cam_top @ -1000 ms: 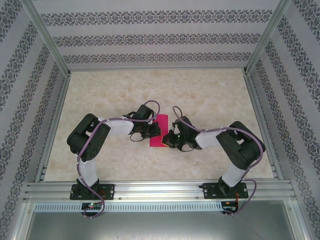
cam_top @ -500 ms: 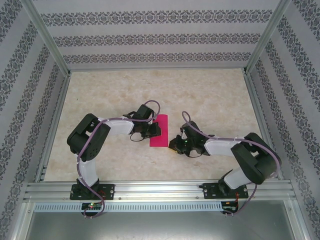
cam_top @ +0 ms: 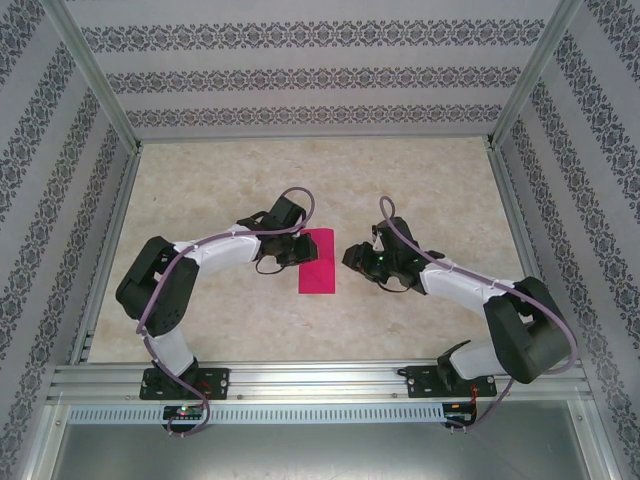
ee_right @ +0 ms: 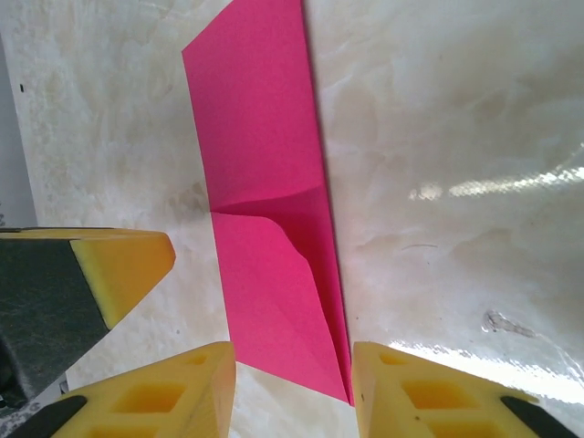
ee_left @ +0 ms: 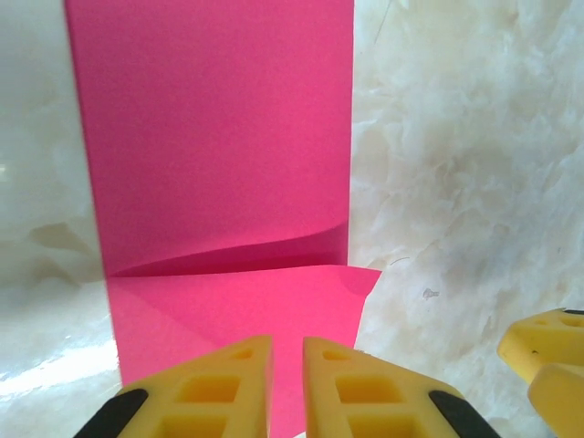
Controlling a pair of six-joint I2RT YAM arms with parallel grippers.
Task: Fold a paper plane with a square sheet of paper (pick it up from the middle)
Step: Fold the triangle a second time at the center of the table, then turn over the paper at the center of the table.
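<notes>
Your thin magenta-pink folded sheet of paper [cam_top: 318, 262] runs lengthwise away from the bases. The left gripper [ee_left: 286, 365], fingers barely parted, is at its left edge. The right gripper [ee_right: 292, 365], fingers spread, waits just beside it.

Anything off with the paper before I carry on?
Yes. The paper is not lying flat. In the left wrist view a curved raised ridge crosses it, and the part nearer the camera juts out sideways past the far part's right edge, so the layers look misaligned rather than neatly stacked.
</notes>
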